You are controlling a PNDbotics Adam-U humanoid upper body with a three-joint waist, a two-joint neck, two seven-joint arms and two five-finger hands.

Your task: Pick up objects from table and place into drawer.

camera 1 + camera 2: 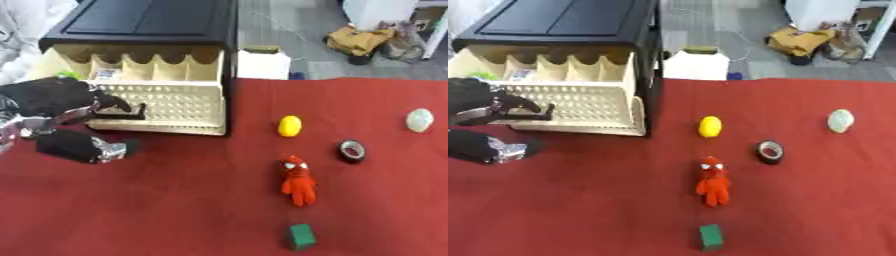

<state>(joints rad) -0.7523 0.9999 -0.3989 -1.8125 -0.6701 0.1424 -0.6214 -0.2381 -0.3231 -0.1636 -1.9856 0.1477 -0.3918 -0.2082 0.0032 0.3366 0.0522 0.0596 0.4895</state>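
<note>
Green block (301,236) lies nearest; left hand (66,107) apparently curls round the drawer (166,102) handle (blurred).

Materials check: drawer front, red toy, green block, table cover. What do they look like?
Drawer: cream plastic by the look, its moulded front panel dotted with a perforated-looking grid, matte.
Red toy: probably plush or soft rubber; limp dangling legs, no shine.
Green block: flat faces, matte; wood, foam or plastic, cannot tell which.
Table cover: red cloth, likely felt; matte, no glare.
</note>
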